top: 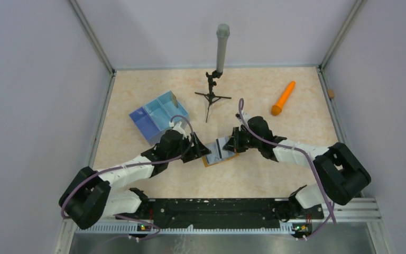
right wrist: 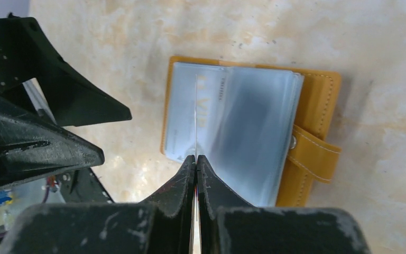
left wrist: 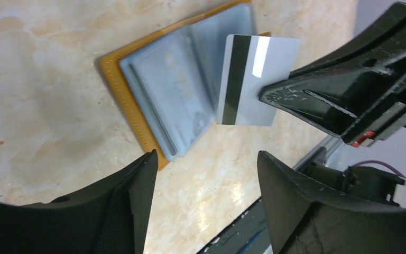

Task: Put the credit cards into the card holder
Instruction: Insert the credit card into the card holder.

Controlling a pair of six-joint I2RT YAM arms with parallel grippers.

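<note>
The card holder [top: 224, 158] lies open on the table, mustard-orange outside [right wrist: 320, 100] with greyish-blue pockets [left wrist: 174, 90] facing up and its snap tab [right wrist: 312, 154] off to one side. My right gripper [right wrist: 196, 157] is shut on a credit card [left wrist: 256, 79], grey with a dark stripe. It holds the card on edge just above the pockets, seen as a thin line [right wrist: 196, 116] in the right wrist view. My left gripper [left wrist: 206, 156] stands open with nothing between its fingers, close beside the holder's near left edge [top: 203, 151].
A blue divided tray [top: 158, 116] sits behind the left arm. A small black tripod [top: 211, 97] carrying a grey cylinder [top: 222, 47] stands at the back middle. An orange cone-shaped stick [top: 283, 98] lies at the back right. The black rail [top: 217, 206] runs along the near edge.
</note>
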